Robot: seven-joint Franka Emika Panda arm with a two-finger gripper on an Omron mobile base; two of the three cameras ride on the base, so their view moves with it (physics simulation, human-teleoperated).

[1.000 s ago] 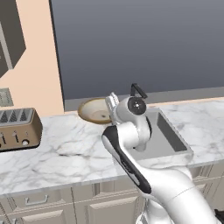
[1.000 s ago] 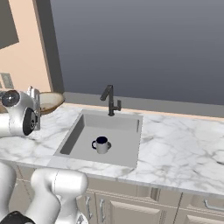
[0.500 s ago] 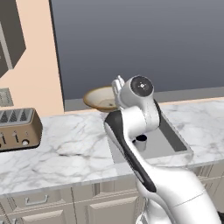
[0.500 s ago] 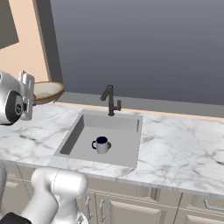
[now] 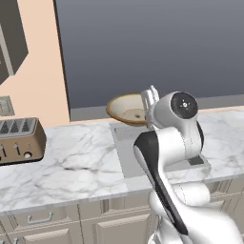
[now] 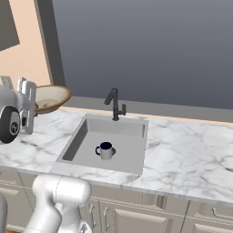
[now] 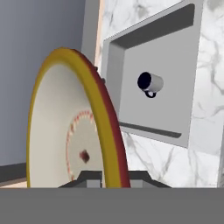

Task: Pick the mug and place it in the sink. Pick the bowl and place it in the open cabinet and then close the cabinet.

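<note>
Holding: your fingers point(image 7: 107, 177) clamp the bowl point(image 5: 127, 108) rim, bowl raised above the bench point(image 5: 76, 162) | mug point(image 6: 105, 150) upright in sink point(image 6: 78, 142)

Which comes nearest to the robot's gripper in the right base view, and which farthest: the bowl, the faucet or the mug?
1. The bowl: held in the gripper, raised above the counter at the left.
2. The faucet: at the sink's back edge.
3. The mug: upright on the sink floor. It and the faucet are nearly level, so that order is loose.
</note>
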